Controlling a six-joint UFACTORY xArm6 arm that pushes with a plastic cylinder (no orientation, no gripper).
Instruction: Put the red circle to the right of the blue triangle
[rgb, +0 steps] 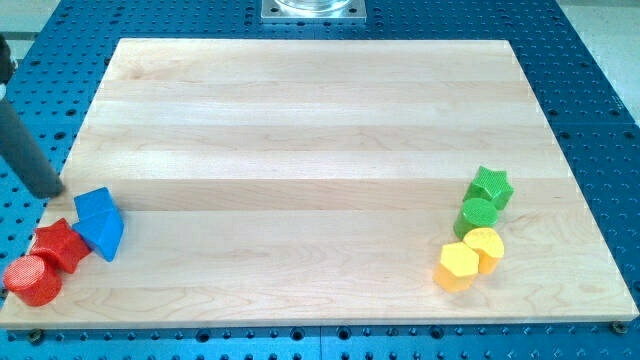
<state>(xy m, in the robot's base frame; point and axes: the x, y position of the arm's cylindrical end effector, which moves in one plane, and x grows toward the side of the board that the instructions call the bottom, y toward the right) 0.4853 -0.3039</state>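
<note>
The red circle (33, 280) lies at the board's bottom left corner, touching a red star (60, 245) just above and right of it. The blue triangle (108, 234) lies right of the red star, touching it, with a blue cube (96, 206) against its upper side. My tip (50, 190) is at the board's left edge, just above and left of the blue cube and above the red star, a short gap away from both. The rod slants up to the view's left edge.
At the view's right a green star (490, 186), a green cylinder (478, 215), a yellow heart (486, 247) and a yellow hexagon (458, 266) cluster together. The wooden board (320, 120) sits on a blue perforated table (590, 60).
</note>
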